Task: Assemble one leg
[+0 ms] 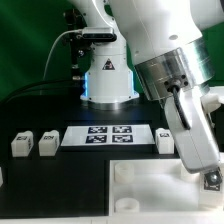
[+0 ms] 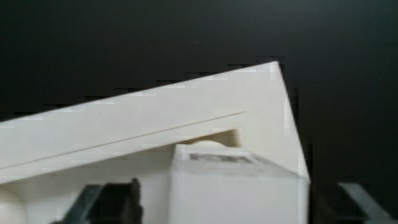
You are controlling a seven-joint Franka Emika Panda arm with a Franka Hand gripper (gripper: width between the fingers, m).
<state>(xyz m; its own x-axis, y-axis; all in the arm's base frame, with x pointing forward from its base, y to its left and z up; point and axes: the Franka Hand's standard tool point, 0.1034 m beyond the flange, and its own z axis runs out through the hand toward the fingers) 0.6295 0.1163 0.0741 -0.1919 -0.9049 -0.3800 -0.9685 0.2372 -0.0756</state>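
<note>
Panel (image 1: 132,194) under end effector (image 1: 210,180); marker board (image 1: 108,134) behind

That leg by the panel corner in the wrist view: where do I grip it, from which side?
Probably the leg by its two flat opposite side faces, coming from above: it is a blocky post and sits between the open jaws, gap each side.

Warning triangle (image 1: 109,67) on robot base (image 1: 108,88); 4 code tags on marker board (image 1: 108,134); tag on each leg (image 1: 47,143); no words legible.
</note>
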